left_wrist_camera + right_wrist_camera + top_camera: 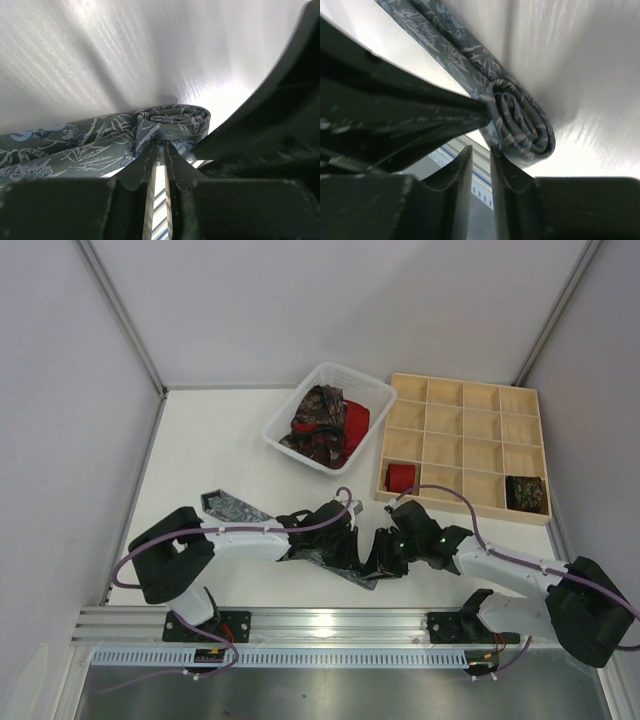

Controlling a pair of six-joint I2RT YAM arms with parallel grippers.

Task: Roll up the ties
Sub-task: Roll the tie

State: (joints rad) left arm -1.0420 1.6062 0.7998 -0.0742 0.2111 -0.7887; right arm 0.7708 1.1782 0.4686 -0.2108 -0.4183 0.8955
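Note:
A grey patterned tie (232, 507) lies across the table's front, its loose wide end to the left. Its other end is wound into a small roll (175, 117), which rests on the table between the two grippers. My left gripper (161, 142) is shut on the grey tie, its tips pinching the fabric at the roll's side. My right gripper (481, 147) is open by a narrow gap with nothing in it. One of its fingers (510, 170) is at the roll's near side. In the top view the two grippers (372, 550) meet tip to tip.
A white basket (300, 400) at the back holds dark paisley and red ties. The wooden grid tray (465, 390) at the right holds a red roll (402, 477) and a dark roll (525, 492). The metal rail (330, 620) runs along the near edge.

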